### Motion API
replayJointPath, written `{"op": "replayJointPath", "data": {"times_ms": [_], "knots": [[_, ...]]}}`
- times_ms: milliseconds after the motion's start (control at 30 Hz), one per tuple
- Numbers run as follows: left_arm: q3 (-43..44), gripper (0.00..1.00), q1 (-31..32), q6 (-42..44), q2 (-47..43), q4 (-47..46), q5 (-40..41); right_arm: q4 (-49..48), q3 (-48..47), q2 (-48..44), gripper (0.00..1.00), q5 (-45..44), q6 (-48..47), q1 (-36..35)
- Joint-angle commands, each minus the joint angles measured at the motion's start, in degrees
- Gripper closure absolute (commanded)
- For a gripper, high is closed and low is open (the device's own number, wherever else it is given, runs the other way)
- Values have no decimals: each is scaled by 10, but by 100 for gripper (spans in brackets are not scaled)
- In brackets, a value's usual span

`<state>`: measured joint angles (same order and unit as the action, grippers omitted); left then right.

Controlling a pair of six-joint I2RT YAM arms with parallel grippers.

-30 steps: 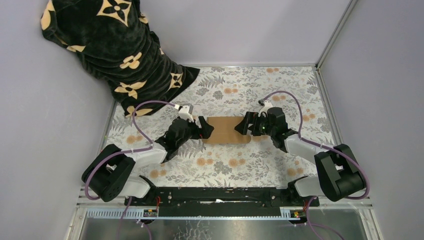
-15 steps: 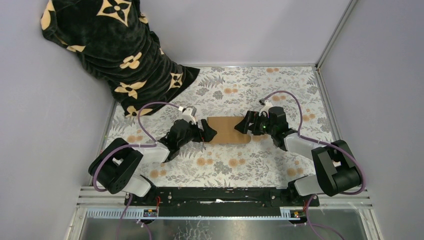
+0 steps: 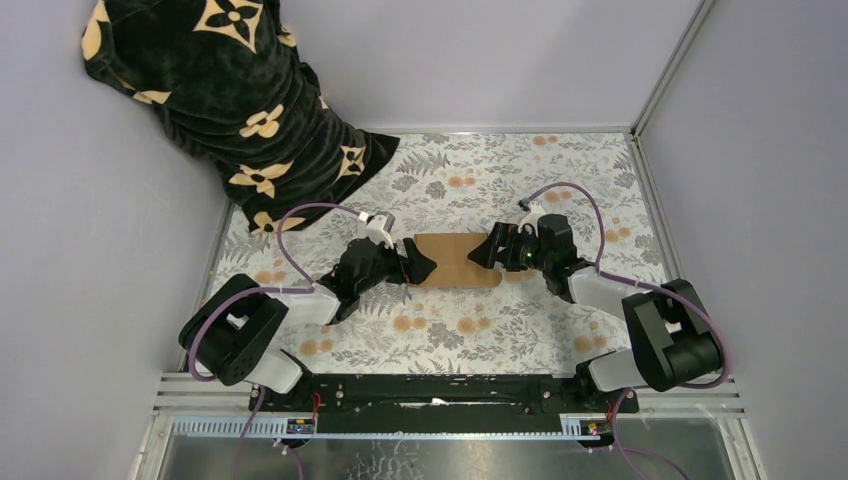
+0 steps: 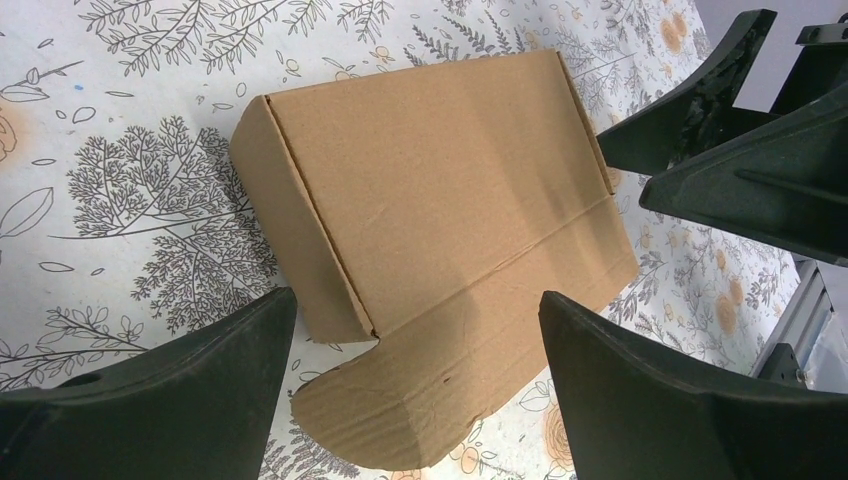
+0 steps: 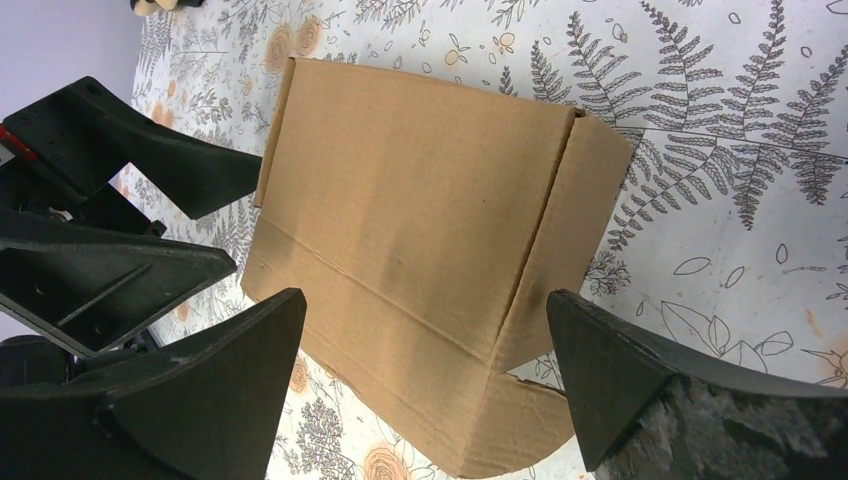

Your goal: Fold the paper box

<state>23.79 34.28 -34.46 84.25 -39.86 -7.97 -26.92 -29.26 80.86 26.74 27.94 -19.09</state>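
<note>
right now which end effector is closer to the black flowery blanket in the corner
Left. The left end effector is at the end of the box on the blanket's side. The right end effector is at the opposite end, with the box between it and the blanket.

A white table covering printed with grey fern fronds and small orange blossoms (image 3: pixel 480 170) spreads across the whole table. In the far left corner a black plush blanket with cream flower and diamond motifs (image 3: pixel 220 90) is bunched up against the pale lilac walls (image 3: pixel 480 60), and its lower end spills onto the printed covering. A slim silver metal post (image 3: pixel 670 65) runs up the far right corner. Along the near edge lies a black flat bar (image 3: pixel 440 390), with a shiny grey metal sheet (image 3: pixel 450 450) just beyond it.
</note>
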Motion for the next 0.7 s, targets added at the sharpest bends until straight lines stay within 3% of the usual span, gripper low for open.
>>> {"op": "replayJointPath", "data": {"times_ms": [0, 667], "knots": [[1, 1, -4, -6, 9, -43, -13, -38, 5, 12, 1, 20, 10, 3], [1, 1, -4, -15, 12, -67, -45, -57, 3, 8, 0, 44, 21, 3]]}}
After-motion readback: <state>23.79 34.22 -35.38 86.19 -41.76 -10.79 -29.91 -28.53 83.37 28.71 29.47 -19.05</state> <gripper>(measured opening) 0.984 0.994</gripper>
